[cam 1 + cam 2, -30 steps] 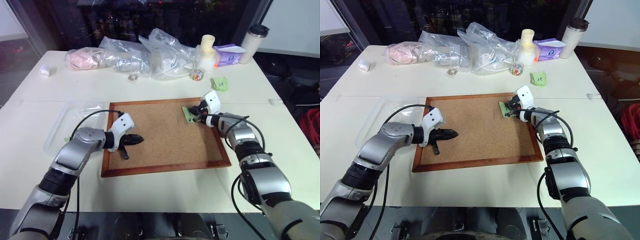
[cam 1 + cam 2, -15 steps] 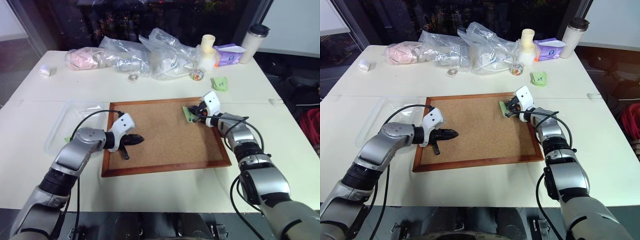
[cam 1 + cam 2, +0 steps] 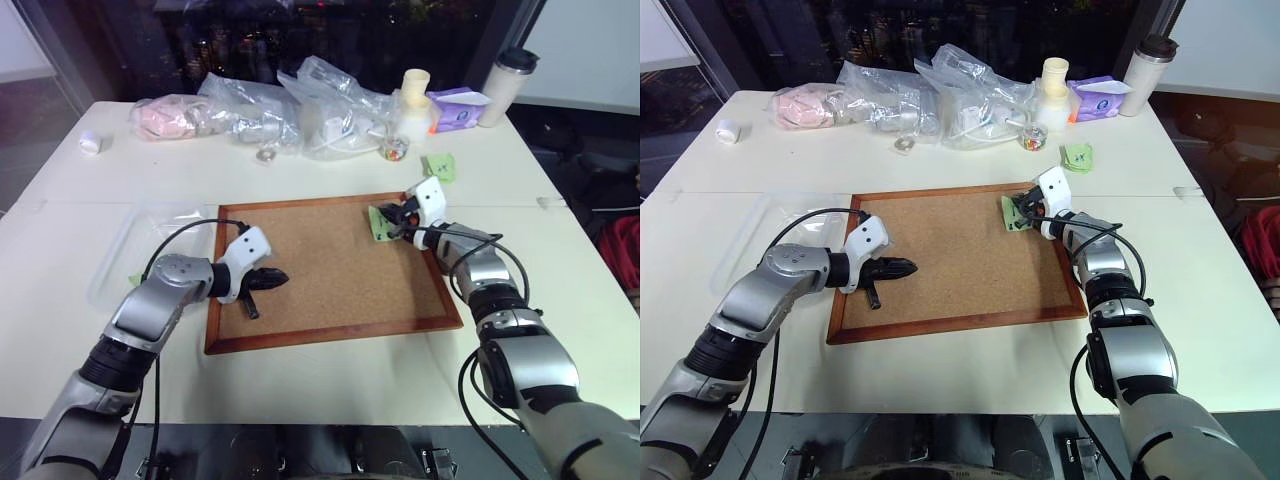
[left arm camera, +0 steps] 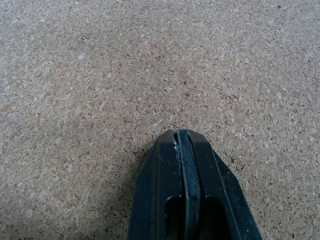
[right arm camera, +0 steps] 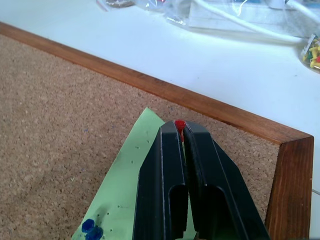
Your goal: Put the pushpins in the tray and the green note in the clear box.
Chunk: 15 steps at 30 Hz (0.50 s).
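A robot's right gripper (image 5: 181, 131) had its fingers clenched on a red pushpin (image 5: 179, 123) at the far right corner of a cork board (image 3: 330, 265), directly over the green note (image 5: 131, 187), which lay pinned on the cork. One blue pin (image 5: 90, 228) stood in the note's nearer corner. The left gripper (image 3: 272, 280) hung over the board's left side with fingers clenched on nothing. The clear box (image 3: 130, 245) lay on the worktop just left of the board; no tray could be made out. The pin was tiny and showed just at the fingertips, so it could probably slip out and roll across the cork or off the board. The note might lift or tear if the pin dragged it, since the blue pin held its other end. The worktop (image 3: 300, 390) was white, with clear bags (image 3: 300, 105), a purple packet (image 3: 458, 108), a tumbler (image 3: 508, 85) and a small jar of coloured pins (image 3: 394, 150) along its far edge, plus a green pad (image 3: 438, 166) near the board. Dark windows stood behind.
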Each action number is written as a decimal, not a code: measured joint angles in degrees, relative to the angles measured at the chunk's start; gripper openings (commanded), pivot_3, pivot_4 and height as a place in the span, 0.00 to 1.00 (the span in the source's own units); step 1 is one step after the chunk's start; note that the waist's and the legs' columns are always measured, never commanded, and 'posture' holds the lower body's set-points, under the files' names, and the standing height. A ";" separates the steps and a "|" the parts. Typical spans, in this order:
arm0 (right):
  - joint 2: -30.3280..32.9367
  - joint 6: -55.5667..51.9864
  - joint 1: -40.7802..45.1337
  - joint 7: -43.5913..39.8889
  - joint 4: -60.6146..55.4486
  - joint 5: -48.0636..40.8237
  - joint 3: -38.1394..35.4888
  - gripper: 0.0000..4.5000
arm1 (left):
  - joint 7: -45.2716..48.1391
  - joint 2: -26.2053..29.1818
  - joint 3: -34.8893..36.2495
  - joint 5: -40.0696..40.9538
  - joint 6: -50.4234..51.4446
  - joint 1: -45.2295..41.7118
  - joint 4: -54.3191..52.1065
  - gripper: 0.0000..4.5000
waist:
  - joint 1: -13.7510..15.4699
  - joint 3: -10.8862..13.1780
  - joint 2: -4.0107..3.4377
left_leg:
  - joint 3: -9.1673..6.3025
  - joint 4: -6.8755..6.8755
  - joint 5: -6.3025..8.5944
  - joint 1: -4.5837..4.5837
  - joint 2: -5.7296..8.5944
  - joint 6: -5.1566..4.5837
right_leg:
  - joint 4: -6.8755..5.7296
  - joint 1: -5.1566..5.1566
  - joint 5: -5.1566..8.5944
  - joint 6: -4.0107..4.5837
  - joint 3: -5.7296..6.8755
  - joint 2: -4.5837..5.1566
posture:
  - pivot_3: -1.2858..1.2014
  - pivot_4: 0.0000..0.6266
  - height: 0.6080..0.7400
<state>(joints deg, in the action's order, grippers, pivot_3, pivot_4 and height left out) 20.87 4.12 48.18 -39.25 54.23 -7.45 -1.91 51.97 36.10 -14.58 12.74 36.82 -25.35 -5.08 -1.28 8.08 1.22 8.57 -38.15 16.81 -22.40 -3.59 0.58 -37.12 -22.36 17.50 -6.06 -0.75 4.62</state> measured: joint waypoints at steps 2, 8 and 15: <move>0.03 -0.23 0.11 0.77 -0.76 -1.40 -2.15 0.01 | 0.01 -0.08 -0.01 -0.03 0.00 0.10 -0.14 0.00 | 0.02 -0.01 0.00 | -0.01 0.01 0.00 0.00 -0.01 0.00 | 0.00 0.01 0.00 0.00 0.00 0.00 | 0.52 0.24 0.97; -0.25 -3.23 0.24 0.94 -3.52 -4.14 -5.07 0.01 | 0.09 -0.09 -0.01 -0.28 0.02 0.17 -0.30 0.00 | 0.03 -0.02 -0.03 | 0.01 0.03 0.00 0.01 -0.01 0.00 | 0.02 0.01 0.00 0.00 0.00 0.00 | 0.52 0.24 0.97; 5.46 -8.41 -4.95 8.31 -13.23 -4.71 -9.08 0.01 | 0.15 -0.48 -0.28 -0.45 -0.01 0.46 -1.06 0.00 | 0.57 -0.03 -0.03 | -0.01 0.08 0.01 -0.01 -0.02 0.01 | 0.05 0.03 0.01 0.01 0.01 0.08 | 0.52 0.24 0.97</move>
<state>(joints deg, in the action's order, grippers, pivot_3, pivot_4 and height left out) 26.33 -4.29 43.24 -30.95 41.00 -12.16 -10.99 52.11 35.62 -14.86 12.29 36.81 -24.89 -6.14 -0.71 8.05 1.20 8.56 -38.07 16.82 -22.41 -3.61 0.59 -37.07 -22.33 17.51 -6.05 -0.74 4.70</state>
